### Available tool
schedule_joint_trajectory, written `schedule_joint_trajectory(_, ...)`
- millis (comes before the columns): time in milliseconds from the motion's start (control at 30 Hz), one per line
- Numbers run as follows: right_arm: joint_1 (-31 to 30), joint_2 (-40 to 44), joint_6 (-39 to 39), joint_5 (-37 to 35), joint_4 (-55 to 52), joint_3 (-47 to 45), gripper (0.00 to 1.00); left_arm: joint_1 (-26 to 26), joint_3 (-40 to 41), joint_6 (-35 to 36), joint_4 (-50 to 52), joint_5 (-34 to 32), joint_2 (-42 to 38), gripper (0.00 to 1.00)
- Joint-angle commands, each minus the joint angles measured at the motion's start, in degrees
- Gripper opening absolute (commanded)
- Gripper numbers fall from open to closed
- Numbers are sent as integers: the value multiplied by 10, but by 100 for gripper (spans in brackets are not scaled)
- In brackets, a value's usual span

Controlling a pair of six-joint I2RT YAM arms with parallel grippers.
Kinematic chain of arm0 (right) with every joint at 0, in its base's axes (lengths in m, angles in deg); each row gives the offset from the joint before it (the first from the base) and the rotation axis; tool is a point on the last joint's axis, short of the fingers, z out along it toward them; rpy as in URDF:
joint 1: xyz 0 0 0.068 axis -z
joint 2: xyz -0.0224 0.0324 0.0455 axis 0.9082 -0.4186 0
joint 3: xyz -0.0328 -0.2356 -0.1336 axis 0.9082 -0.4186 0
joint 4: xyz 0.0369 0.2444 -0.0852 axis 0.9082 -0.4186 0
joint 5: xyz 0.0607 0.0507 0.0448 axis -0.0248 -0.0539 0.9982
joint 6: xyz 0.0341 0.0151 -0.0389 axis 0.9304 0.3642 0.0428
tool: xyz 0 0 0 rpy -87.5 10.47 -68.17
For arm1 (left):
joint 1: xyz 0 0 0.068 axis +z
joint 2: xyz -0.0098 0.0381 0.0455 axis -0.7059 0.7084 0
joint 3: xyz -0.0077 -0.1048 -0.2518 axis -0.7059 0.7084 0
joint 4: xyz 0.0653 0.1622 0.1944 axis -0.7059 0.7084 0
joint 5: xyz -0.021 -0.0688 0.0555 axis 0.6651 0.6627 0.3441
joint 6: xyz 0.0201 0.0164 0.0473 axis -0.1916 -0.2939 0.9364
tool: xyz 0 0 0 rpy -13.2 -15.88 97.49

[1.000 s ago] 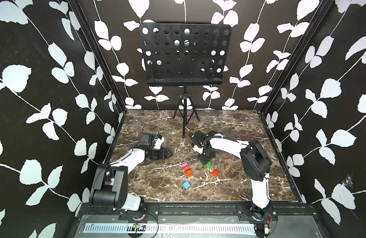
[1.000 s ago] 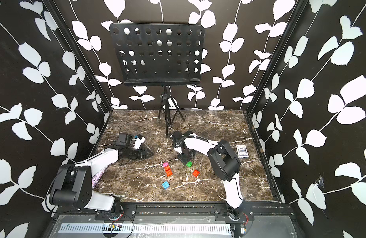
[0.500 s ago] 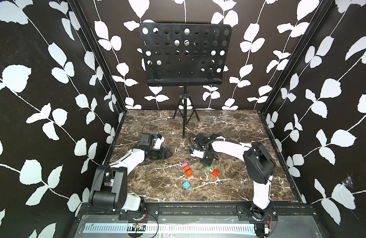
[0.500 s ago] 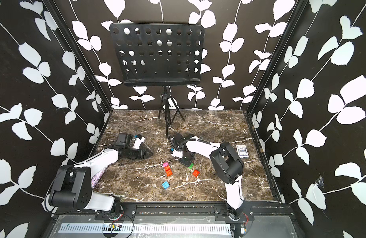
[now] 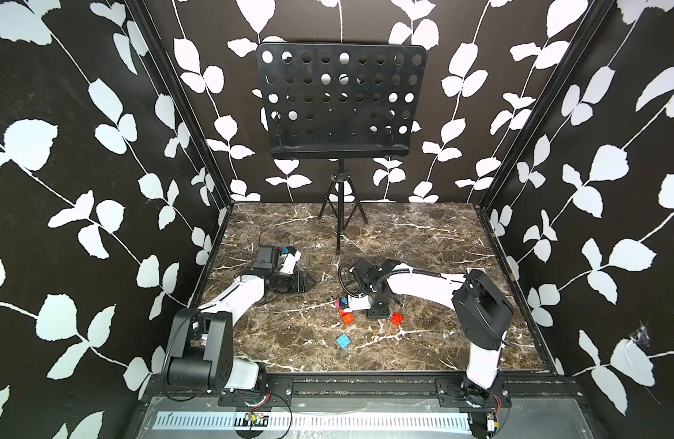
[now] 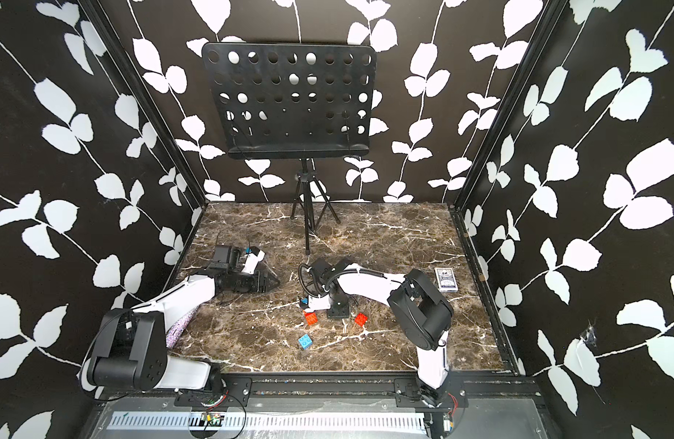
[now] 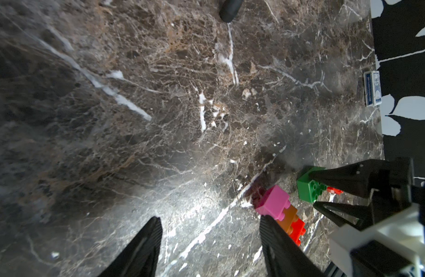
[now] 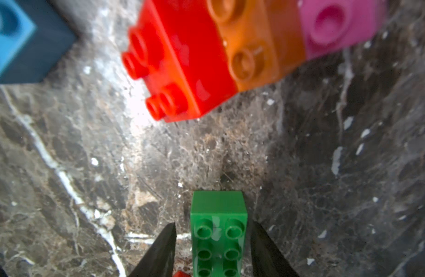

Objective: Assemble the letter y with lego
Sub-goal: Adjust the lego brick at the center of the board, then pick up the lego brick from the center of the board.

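Green bar framed by the right fingers, stem lying just ahead

Farthest left, the left gripper [image 7: 209, 219] lies low over the marble table [image 5: 422, 243]. Its fingers are parted about halfway, with only bare stone between them.

Next rightward comes the joined part of the lego: pink brick [image 7: 273, 201], brown-orange brick [image 7: 288, 218] and orange-red brick [image 8: 182, 60]. They are pressed into one short row lying on its side, and the orange-red end's free studs point along the table, not up. A light blue brick [image 5: 343, 341] sits loose nearer the front edge, apart from the row. No letter y is formed yet.

Right of the row, the right gripper [image 8: 213, 224] points down at the green brick [image 8: 218, 211]. It lies studs-up between the two fingers, its long axis running along them and away from the wrist, so they face its narrow width. A sliver of marble shows between one finger and the brick's side, so the fingers read as parted around it, not clamped. Whether it rests on the table I cannot tell.

Farthest right, a loose red brick [image 5: 397, 318] lies just beside that gripper.

By my reading, the right arm is far nearer the green brick and is nearer the row too. The row's free studs lie just past the green brick's far end but aim sideways. A pinch across the short width would then need one piece turned to meet the other.
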Motion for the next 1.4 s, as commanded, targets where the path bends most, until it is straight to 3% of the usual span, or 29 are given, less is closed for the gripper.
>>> schedule_joint_trajectory(0, -13, 45, -23, 9, 0, 5, 50, 14, 7, 8, 10, -6, -25, 68)
schedule_joint_trajectory(233, -73, 71, -68, 72, 34, 3, 52, 40, 11, 9, 10, -8, -41, 68)
schedule_joint_trajectory(567, -131, 3, -86, 112, 50, 57, 53, 51, 17, 8, 10, -7, -55, 67)
schedule_joint_trajectory(1367, -152, -61, -73, 135, 17, 64, 52, 52, 21, 5, 8, -4, -53, 68)
